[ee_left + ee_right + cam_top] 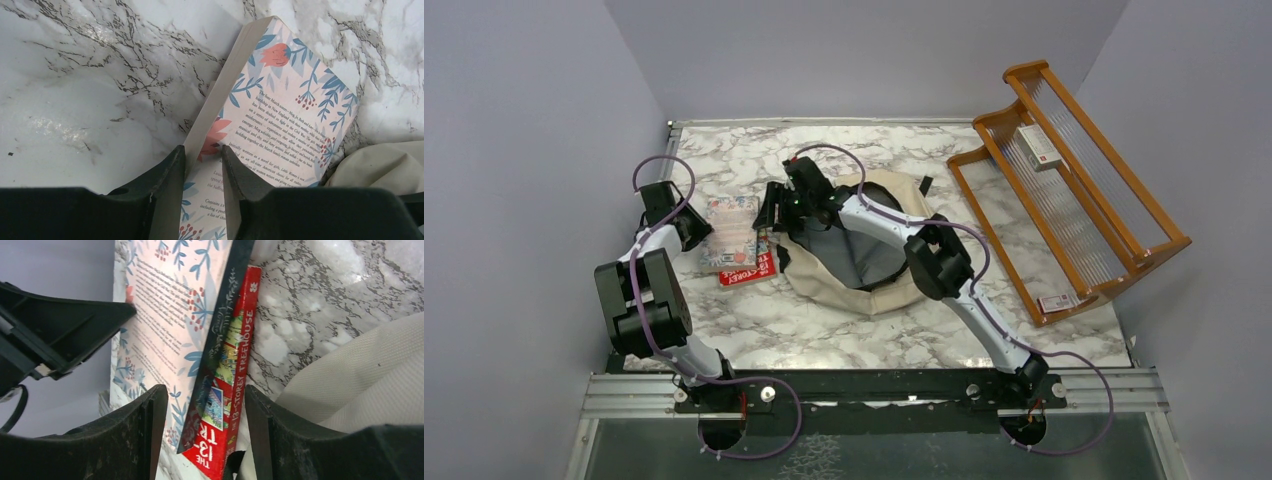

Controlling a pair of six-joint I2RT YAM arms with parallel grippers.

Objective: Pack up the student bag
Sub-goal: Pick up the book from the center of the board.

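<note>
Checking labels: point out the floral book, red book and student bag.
floral book [280,117], left wrist view, back cover
red book [243,340], right wrist view, spine
student bag [819,282], top external view, beige side

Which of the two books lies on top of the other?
The pale flowered book; the red book lies under it, showing only its edge.

Left hand [202,152] has jaws narrowly parted; right hand [205,390], close beside it, has jaws spread wide.

Table [754,320]: white marble, grey-black veining. Floral book [285,100]: pale pink cover, blue leaves, coral blooms, red berries, black print. Red book [240,370]: white lettering, green-blue illustration. Student bag [844,298]: cream outside, grey lining. Rack [1164,245] at two o'clock: orange-brown wood.
</note>
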